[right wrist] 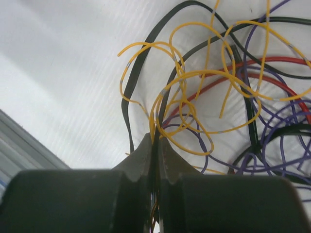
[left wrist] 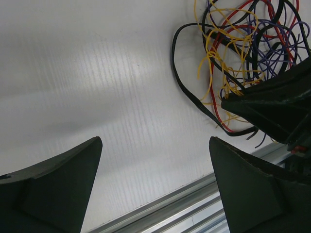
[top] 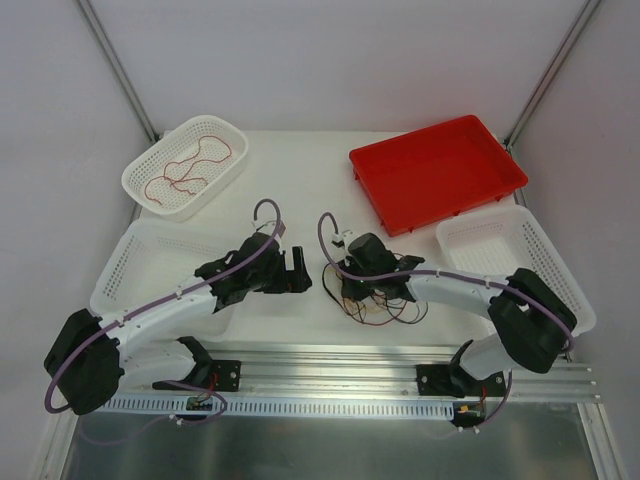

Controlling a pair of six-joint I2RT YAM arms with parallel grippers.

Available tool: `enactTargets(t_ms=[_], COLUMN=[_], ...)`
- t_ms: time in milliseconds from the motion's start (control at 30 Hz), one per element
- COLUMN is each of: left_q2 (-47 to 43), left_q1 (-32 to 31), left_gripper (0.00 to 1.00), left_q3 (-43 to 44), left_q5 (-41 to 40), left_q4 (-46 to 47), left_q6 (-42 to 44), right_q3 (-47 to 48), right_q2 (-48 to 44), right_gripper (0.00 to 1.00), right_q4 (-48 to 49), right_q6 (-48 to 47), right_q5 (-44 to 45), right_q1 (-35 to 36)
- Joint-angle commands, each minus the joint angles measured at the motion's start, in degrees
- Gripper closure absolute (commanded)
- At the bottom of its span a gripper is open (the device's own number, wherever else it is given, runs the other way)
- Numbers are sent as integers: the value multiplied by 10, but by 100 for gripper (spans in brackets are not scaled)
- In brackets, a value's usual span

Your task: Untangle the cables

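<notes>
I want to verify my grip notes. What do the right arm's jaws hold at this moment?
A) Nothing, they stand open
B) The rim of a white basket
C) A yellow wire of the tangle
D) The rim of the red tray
C: the right wrist view shows the right arm's jaws pressed together on a yellow wire at the edge of the tangle.

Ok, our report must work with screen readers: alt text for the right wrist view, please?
The right pincer is shut on a yellow wire at the edge of a tangle of yellow, red, black and purple wires on a white table.

yellow, red, black, purple cables (right wrist: 228, 121)
</notes>
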Motion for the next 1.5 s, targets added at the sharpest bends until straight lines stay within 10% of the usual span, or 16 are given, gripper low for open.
enactTargets(t_ms=[0, 867, 1467], left_q2=[1, 336, 425], left_q1=[-6, -47, -74], left_gripper=[7, 45, 97], left_q3=[-5, 197, 228], left_q5=[-10, -49, -98], left_q4=[35, 61, 61], left_q6=[-21, 25, 61], right_q3=[-20, -92, -111], right_q2=[-55, -42, -67], right_gripper=[99, 99, 99], right_q4=[-1, 70, 88], right_q6=[-18, 69, 85], right_q5=[2, -27, -41], right_q1=[1, -21, -22])
